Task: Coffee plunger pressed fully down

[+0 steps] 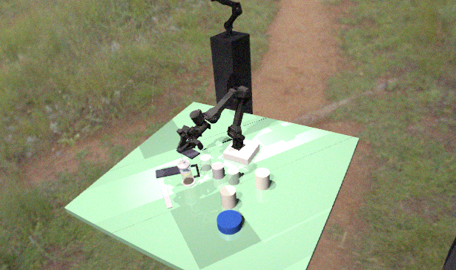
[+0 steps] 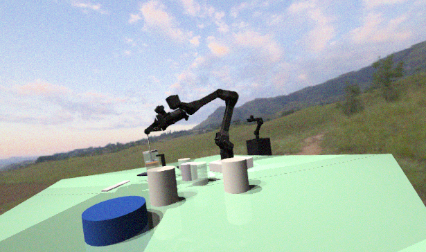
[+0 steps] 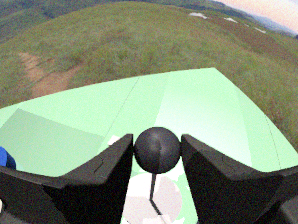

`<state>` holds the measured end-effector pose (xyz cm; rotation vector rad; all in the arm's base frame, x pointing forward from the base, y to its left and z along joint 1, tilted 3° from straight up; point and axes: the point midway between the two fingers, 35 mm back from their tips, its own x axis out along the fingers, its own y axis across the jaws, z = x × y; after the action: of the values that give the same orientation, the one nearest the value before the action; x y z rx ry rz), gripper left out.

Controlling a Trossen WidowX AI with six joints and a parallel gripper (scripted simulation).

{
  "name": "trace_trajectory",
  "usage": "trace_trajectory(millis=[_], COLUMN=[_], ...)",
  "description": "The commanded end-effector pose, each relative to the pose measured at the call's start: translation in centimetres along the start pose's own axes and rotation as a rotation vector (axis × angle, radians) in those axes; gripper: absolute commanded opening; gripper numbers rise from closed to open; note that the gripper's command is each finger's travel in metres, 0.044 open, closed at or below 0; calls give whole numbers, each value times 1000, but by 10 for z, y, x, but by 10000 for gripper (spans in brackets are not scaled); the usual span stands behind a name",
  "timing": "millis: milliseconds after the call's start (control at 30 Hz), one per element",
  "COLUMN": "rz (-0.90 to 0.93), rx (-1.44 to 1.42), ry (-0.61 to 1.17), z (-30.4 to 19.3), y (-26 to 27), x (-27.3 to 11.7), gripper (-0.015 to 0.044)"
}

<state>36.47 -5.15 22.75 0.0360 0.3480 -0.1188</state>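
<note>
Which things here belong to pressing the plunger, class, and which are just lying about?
Job: gripper shut on plunger knob; coffee press.
Lying about: blue disc; pale cylinders; dark flat plate; pale strip.

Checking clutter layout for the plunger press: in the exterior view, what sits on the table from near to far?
Low blue cylinder → beige cylinder beside it → second beige cylinder, further right → glass coffee press, its black plunger knob clamped in the gripper → white base block under the arm.
</note>
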Motion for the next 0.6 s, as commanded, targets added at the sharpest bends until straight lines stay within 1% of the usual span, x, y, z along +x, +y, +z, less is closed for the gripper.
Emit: trace_trajectory(millis=[0,567], rz=[-4,-4], rx=[10,10], ry=[95,95], z=[-39,-59], y=[-1,1], x=[12,29], gripper=[123,123])
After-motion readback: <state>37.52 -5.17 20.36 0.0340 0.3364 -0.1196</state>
